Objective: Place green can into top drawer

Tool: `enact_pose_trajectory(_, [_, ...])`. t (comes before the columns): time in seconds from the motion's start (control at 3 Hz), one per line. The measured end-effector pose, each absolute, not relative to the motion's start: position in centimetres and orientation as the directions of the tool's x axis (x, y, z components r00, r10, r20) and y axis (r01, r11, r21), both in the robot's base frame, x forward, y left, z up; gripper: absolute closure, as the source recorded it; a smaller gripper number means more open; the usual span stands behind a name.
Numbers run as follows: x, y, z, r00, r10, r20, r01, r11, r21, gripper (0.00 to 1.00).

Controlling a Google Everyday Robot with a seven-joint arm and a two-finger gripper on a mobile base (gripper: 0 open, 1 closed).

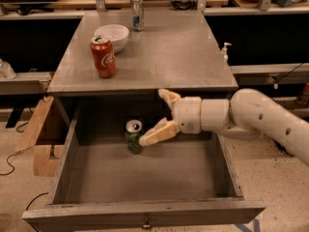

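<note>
The green can (133, 136) is seen upright on the floor of the top drawer (63, 164), left of centre in the frame, close to the shadowed back of the drawer under the counter (174, 52). Since it rests on its own base inside the pulled-out drawer, the placement is judged to be essentially made. The gripper (152, 116) is located just right of the can, at the frame's centre, with its fingers (159, 132) spread wide. Nothing is pinched: the lower finger is laid toward the can's right side and the upper finger is raised near the counter edge, a pose consistent with a release. Whether the lower fingertip touches the can or only lies just beside it cannot be determined. The drawer's rear wall is lost in shadow, its knob (145, 223) is just above the bottom edge, and the arm is cut off at the right edge. On the counter, upper left, a red can (103, 56), a white bowl (112, 35) and a slim silver can (137, 6) are left standing.
</note>
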State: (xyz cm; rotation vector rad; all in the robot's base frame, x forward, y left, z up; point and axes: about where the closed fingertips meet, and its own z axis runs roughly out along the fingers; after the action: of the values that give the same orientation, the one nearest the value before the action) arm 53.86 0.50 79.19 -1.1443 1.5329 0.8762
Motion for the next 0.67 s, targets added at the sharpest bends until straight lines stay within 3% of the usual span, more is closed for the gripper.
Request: enact_pose_trajectory(0.67, [56.5, -6.7, 90.8, 0.067, -0.361, -0.930, -0.958, 0.236, -0.160, 0.00])
